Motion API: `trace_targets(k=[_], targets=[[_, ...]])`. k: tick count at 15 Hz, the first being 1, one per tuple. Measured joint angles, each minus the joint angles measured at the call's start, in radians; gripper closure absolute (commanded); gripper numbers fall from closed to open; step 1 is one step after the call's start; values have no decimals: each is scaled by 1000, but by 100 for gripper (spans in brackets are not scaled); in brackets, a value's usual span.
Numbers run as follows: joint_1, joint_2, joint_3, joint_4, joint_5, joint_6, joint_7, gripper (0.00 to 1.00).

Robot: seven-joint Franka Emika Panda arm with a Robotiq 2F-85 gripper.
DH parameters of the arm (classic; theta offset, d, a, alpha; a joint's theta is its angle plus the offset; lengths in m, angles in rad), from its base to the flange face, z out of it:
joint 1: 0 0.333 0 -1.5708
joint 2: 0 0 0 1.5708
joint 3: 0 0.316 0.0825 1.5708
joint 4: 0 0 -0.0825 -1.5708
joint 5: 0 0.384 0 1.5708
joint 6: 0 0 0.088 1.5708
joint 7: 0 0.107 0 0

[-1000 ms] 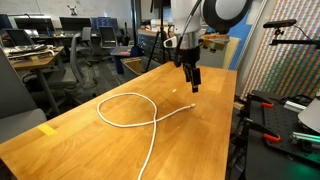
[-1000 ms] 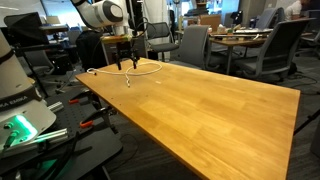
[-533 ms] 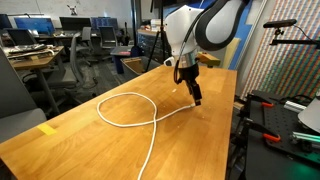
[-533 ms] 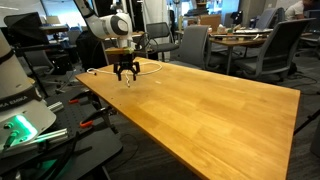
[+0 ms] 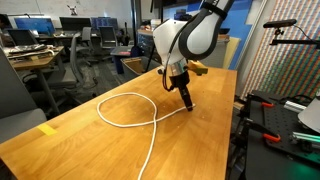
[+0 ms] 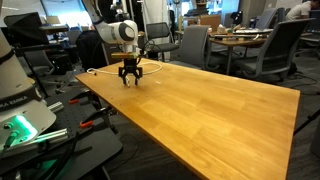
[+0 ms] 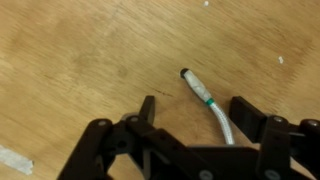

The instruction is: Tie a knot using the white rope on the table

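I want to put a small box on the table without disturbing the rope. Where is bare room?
Widest bare patch: the table top from the hand to the edge by the office chairs. A smaller one lies between the yellow tape mark and the white rope. Crowded: around the rope's loop and the hand over its end.

The arm [image 5: 190,40] is white, with rounded, bulbous joint housings and dark bands between segments. At its six o'clock end sit matte black, angular, linked jaws.
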Motion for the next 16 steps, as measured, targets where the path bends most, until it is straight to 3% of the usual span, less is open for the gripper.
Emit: trace_targets(k=[6,11,16], targets=[[1,3,-2,34,2,-49,12,99],[2,-23,13,30,25,-33,11,99],[36,-217,77,-82,22,108,15,99]])
